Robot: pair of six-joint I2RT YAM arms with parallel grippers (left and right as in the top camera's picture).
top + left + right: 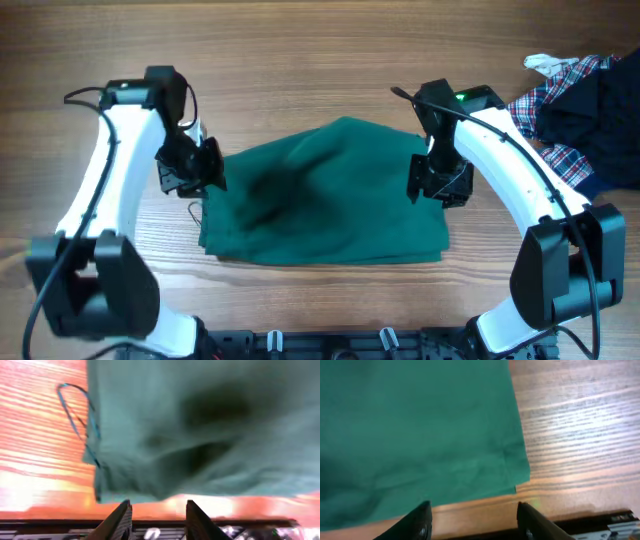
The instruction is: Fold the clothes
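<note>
Closest to me, through the left wrist camera, the left gripper stands partly open with nothing between its fingers. Only the finger ends show; the rest is cut off at the bottom edge. Just past them lies the near edge of the clothes, blurred and creased, with a dark hollow in the folds whose depth I cannot judge. A thin thread loops off the cloth's side onto the bare surface; I cannot tell where it joins the cloth.

The right wrist camera shows the right gripper spread wider, also holding nothing. It hangs over the cloth's near right corner, and I cannot tell whether the fingertips touch anything.

From overhead, the green cloth lies in a rough rectangle at the middle of the surface, between the two arms. Its near edge is fairly straight and its far edge humps up in a peak. The left gripper sits at its left edge and the right gripper over its right edge. Both wrists hide the fingers from above, along with a bit of cloth under the right one. I cannot count the layers in the fold.

Farthest off, at the far right corner, a plaid shirt is bunched under a navy garment. Both are cut off by the frame edge.
</note>
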